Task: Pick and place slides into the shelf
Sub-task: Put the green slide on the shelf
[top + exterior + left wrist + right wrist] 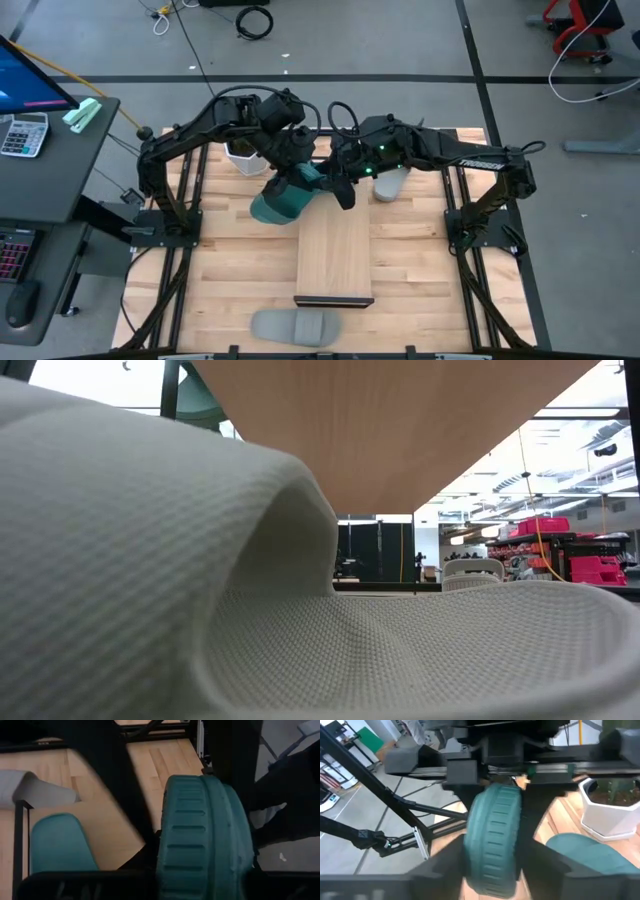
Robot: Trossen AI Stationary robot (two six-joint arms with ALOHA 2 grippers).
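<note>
Arms hide the teal slide's (285, 197) grip.

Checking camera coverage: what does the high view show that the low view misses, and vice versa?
High only: both arms meeting over the far end of the shelf, left gripper and right gripper around a teal slide, another grey slide and a white pot. Low only: the shelf's underside from below and the room behind. Both: the grey slide at the near edge, filling the low view.
</note>
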